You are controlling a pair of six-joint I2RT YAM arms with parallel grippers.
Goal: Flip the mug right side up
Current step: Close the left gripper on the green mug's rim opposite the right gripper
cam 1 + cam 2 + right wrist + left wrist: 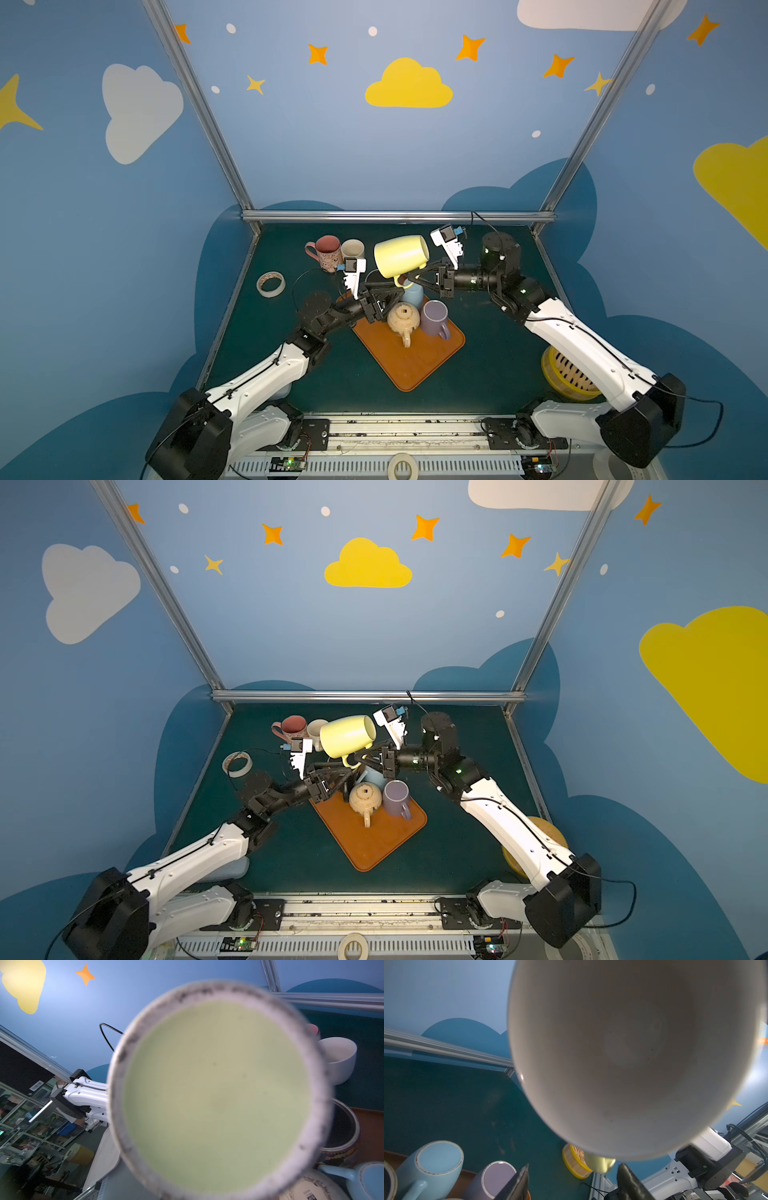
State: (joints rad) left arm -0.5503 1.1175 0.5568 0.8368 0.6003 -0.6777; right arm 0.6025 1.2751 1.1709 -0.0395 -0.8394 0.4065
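Right, orange tray [409, 365] sits low-centre w/ teapot [402, 318] + purple mug [434, 318]. Just above, left gripper [399, 289] has jaws apart, flanking the handle of the yellow mug [401, 254]. Right gripper [411, 277] is pinched on that handle. Mug is mid-frame, airborne, on its side, mouth facing left. Pink mug [326, 249] is upper-left on tabletop [316, 374].

Enclosure and surroundings. The back wall [332, 145] is pale blue, bearing a yellow cloud [408, 85], orange stars [318, 54] and white dots [372, 31]. The left wall [62, 228] carries a white cloud [139, 110], and the right wall [665, 187] a larger yellow cloud [739, 187]. Dark blue cloud shapes [519, 195] run along the base of all three. Slanted aluminium posts [199, 108] mark the corners, joined by a horizontal rail [395, 216] at the far edge of the dark teal bench [498, 353]. Lighting is soft and even. In the right wrist view, cluttered shelving [31, 1126] stands outside the enclosure.
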